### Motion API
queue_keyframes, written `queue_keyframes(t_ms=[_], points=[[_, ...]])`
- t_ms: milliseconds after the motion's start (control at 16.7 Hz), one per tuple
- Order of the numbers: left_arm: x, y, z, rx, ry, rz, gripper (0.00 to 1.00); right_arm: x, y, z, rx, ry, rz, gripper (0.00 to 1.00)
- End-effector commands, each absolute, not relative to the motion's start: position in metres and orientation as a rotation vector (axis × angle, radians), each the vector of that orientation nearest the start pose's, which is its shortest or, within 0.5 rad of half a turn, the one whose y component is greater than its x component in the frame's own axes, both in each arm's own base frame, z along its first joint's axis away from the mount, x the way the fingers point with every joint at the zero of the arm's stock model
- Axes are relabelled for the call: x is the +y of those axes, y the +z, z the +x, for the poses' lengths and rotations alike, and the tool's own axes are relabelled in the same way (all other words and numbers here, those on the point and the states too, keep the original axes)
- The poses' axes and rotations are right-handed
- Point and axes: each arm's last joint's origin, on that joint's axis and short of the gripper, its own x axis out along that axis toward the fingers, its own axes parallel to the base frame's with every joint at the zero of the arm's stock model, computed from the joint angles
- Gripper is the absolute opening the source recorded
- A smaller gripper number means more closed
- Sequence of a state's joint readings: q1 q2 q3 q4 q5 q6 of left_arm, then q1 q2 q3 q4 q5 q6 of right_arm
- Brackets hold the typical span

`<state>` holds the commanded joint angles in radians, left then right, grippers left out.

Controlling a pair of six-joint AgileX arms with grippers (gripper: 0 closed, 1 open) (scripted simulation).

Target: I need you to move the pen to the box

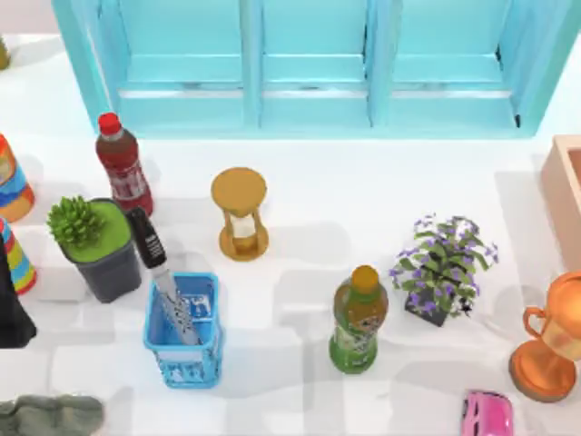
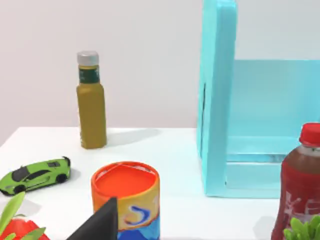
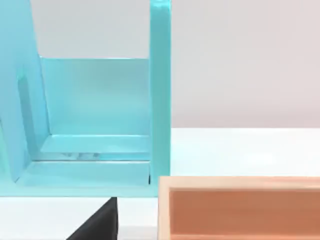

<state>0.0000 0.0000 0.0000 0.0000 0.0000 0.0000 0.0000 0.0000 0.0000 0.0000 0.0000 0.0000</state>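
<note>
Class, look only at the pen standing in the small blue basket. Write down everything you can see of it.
The pen is a thick, marker-like stick with a black upper end bearing small white marks and a silver-grey speckled barrel. It stands tilted in the blue basket, its lower end inside, its black end leaning up and out toward the dark pot with the green plant, which it seems to rest against. No gripper holds it.

The black-ended, silver-barrelled pen (image 1: 162,277) leans in a blue basket (image 1: 184,338); the peach box (image 1: 565,182) sits far right.
</note>
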Motion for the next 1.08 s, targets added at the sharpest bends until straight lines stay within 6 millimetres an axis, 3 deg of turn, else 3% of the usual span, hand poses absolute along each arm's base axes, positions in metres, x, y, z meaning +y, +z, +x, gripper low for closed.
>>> queue_keyframes(t_ms=[240,480,660,840,1080], points=[[-0.001,0.160,0.106,0.000,0.000,0.000,1.00,0.000,0.168,0.106,-0.002,0.009,0.018,1.00],[-0.001,0.160,0.106,0.000,0.000,0.000,1.00,0.011,0.209,0.114,0.005,0.076,0.098,1.00],[-0.001,0.160,0.106,0.000,0.000,0.000,1.00,0.030,0.243,0.135,0.059,0.164,0.170,1.00],[-0.001,0.160,0.106,0.000,0.000,0.000,1.00,0.067,0.269,0.168,0.139,0.284,0.220,1.00],[-0.001,0.160,0.106,0.000,0.000,0.000,1.00,0.149,0.277,0.205,0.264,0.493,0.219,1.00]])
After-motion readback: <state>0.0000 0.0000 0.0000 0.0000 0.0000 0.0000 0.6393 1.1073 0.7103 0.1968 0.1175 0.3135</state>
